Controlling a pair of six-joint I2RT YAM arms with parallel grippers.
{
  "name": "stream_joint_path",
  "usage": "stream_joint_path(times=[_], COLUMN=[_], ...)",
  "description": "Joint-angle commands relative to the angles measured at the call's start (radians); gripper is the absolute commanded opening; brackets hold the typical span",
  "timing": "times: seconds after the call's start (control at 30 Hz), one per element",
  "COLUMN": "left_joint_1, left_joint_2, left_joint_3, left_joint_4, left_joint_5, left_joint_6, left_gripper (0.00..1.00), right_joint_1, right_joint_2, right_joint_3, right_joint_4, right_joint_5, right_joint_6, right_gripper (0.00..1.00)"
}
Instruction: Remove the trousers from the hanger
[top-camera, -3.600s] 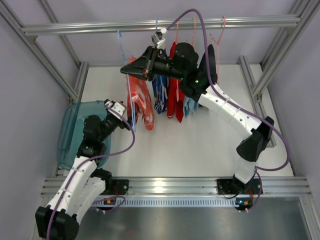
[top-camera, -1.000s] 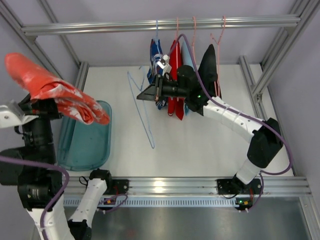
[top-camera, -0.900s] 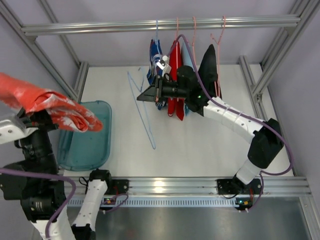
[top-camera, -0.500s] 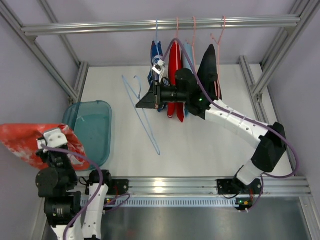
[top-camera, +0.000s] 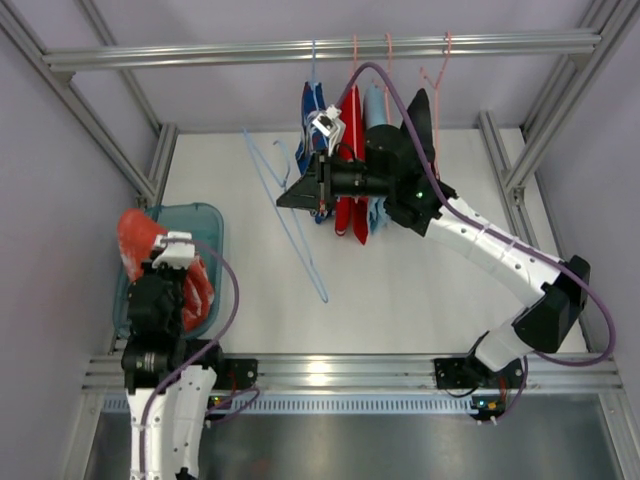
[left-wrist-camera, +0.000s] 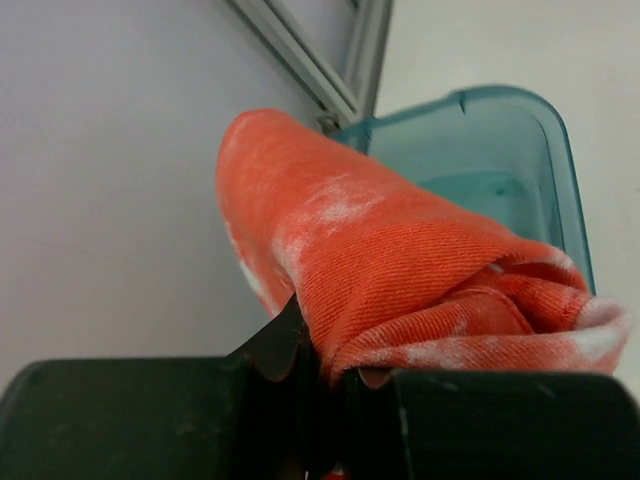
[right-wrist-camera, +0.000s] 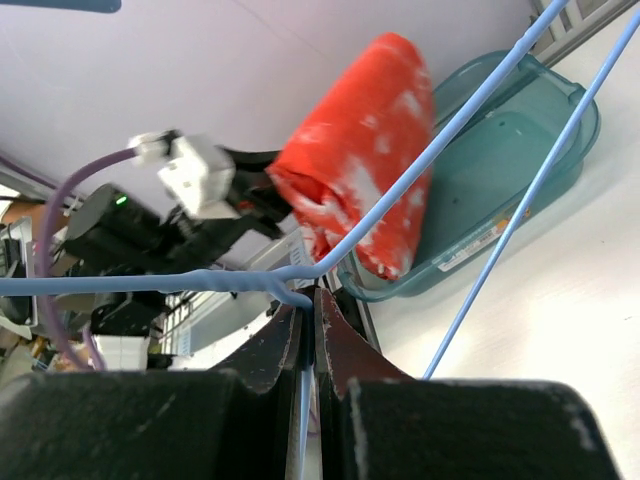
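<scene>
Hanger (top-camera: 318, 285), clamped in right pincer (top-camera: 283, 201), slants from far-left to near-right.

The left arm (top-camera: 165, 420) and right arm (top-camera: 490, 255) share one build: white link shells between black cylindrical joint housings, with a purple cable (top-camera: 377, 66) routed outside. A white camera block (top-camera: 327, 125) sits at the wrist. The right arm shows a lit green indicator (top-camera: 418, 195). The right gripper (right-wrist-camera: 312, 303) has black tapering fingers (right-wrist-camera: 262, 357).
</scene>
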Motion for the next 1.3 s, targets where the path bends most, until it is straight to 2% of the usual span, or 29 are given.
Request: stream_joint_path(times=[0.0,0.13,0.17,0.2,0.3,0.43,0.53,0.63,0.67,0.77,0.8,0.87,0.9,1.1,1.27], left_joint_1=[-0.001,-0.001,-0.003,-0.001,-0.003,0.032,0.119,0.195,0.204,0.210,0.210,0.210,0.210,0.210,0.209], left_joint_2=[0.132,0.441,0.487,0.525,0.683,0.928,1.020,0.980,0.955,0.822,0.785,0.697,0.673,0.561,0.516], left_joint_3=[-0.039,-0.090,-0.101,-0.105,-0.104,-0.058,0.002,0.045,0.045,0.036,0.033,0.039,0.048,0.137,0.226], left_joint_4=[0.190,0.290,0.332,0.353,0.426,0.446,0.437,0.425,0.422,0.396,0.384,0.326,0.302,0.166,0.141], left_joint_5=[0.019,-0.110,-0.106,-0.098,-0.066,-0.029,0.031,0.127,0.156,0.268,0.314,0.377,0.420,0.508,0.639], left_joint_6=[-0.053,-0.122,-0.131,-0.153,-0.183,-0.237,-0.286,-0.309,-0.305,-0.279,-0.267,-0.272,-0.274,-0.302,-0.340], left_gripper=[0.00,0.01,0.05,0.16,0.27,0.33,0.40,0.55,0.63,0.78,0.88,0.93,0.98,0.98,0.98], right_joint_1=[0.011,0.011,0.012,0.009,0.005,-0.001,-0.005,-0.003,-0.003,-0.003,-0.003,-0.005,-0.003,-0.037,-0.191], right_joint_2=[-0.052,-0.070,-0.073,-0.076,-0.087,-0.111,-0.130,-0.165,-0.179,-0.243,-0.262,-0.317,-0.335,-0.462,-0.564], right_joint_3=[0.060,0.080,0.083,0.088,0.088,0.096,0.113,0.119,0.116,0.084,0.058,0.033,0.013,-0.027,-0.036], right_joint_4=[0.001,-0.044,-0.052,-0.061,-0.084,-0.105,-0.133,-0.170,-0.176,-0.199,-0.207,-0.217,-0.228,-0.335,-0.391], right_joint_5=[0.012,0.025,0.028,0.030,0.032,0.038,0.039,0.045,0.047,0.044,0.045,0.050,0.062,0.075,0.004], right_joint_6=[-0.039,-0.096,-0.103,-0.108,-0.120,-0.139,-0.154,-0.188,-0.198,-0.240,-0.246,-0.280,-0.292,-0.366,-0.311], right_gripper=[0.00,0.00,0.00,0.00,0.00,0.00,0.00,0.00,0.00,0.00,0.00,0.00,0.00,0.00,0.00])
